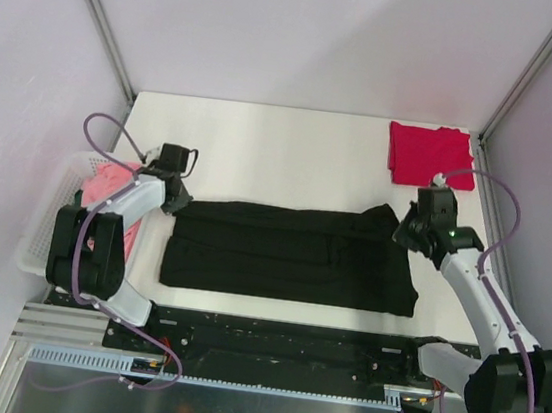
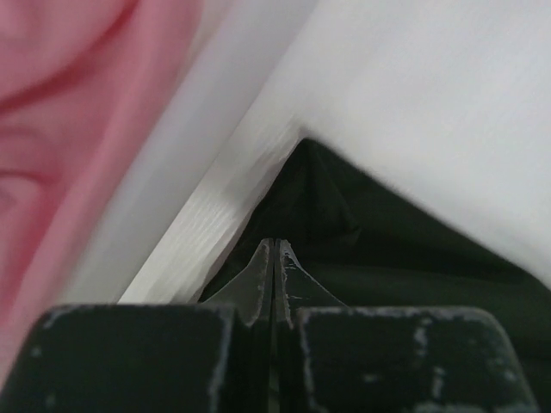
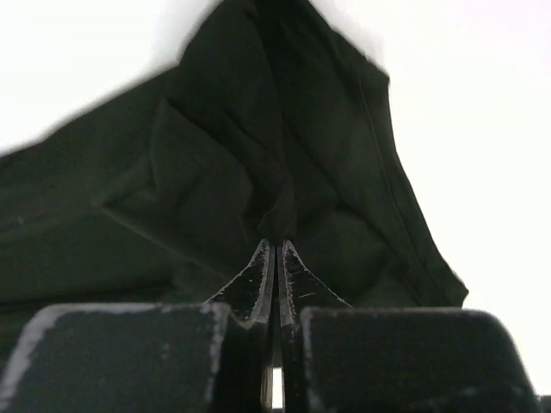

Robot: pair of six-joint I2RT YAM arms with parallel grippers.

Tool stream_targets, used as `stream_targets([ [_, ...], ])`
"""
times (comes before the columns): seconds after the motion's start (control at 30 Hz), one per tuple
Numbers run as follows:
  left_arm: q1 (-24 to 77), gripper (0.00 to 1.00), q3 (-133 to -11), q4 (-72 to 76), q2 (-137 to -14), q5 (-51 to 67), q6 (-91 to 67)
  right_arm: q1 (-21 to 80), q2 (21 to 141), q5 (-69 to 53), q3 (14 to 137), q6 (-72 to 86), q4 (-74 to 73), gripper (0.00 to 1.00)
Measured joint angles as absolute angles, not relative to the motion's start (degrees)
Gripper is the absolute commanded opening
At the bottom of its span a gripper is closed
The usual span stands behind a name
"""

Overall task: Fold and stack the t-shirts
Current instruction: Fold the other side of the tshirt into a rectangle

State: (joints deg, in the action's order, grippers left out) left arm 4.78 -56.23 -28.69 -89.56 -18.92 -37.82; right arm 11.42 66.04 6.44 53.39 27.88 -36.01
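Note:
A black t-shirt (image 1: 290, 254) lies in a long folded band across the middle of the table. My left gripper (image 1: 174, 197) is at its far-left corner, jaws pressed together with black cloth (image 2: 387, 258) right at the tips (image 2: 275, 243). At the far-right corner, my right gripper (image 1: 401, 227) is shut on a bunched peak of the same shirt (image 3: 215, 155), which rises to its tips (image 3: 275, 243). In the far right corner of the table rests a folded crimson t-shirt (image 1: 429, 153).
A white lattice basket (image 1: 48, 219) stands off the table's left edge with a pink garment (image 1: 107, 186) in it, just beside my left arm; that pink cloth (image 2: 60, 129) fills the left of the left wrist view. Enclosure walls surround the table.

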Motion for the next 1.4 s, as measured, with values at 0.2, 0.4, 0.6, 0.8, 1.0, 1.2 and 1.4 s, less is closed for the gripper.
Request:
stream_targets([
  [0.2, 5.0, 0.0, -50.3, -26.1, -85.8, -17.2, -39.7, 10.5, 62.9, 3.5, 44.6, 30.0, -36.2, 0.01],
  [0.4, 5.0, 0.0, -55.8, -24.3, -87.4, -15.7, -39.9, 6.6, 67.9, 0.8, 49.0, 30.3, -32.1, 0.01],
  [0.6, 5.1, 0.0, -68.1, -21.2, -94.6, -14.5, -37.7, 6.2, 78.3, 1.7, 65.0, 29.8, -24.8, 0.01],
  [0.8, 5.1, 0.0, -74.1, -20.1, -100.6, -14.3, -34.3, 6.2, 84.4, 4.4, 76.3, 27.7, -21.2, 0.02],
  [1.0, 5.1, 0.0, -74.7, -20.3, -103.2, -14.3, -31.9, 6.7, 85.6, 6.6, 78.0, 25.6, -22.9, 0.02],
  [1.2, 5.1, 0.0, -74.7, -20.3, -103.1, -14.3, -30.9, 9.0, 85.6, 9.4, 78.1, 24.7, -28.4, 0.01],
  [1.4, 5.1, 0.0, -68.8, -19.7, -98.1, -14.1, -31.0, 10.3, 81.6, 10.7, 76.8, 25.3, -35.0, 0.01],
])
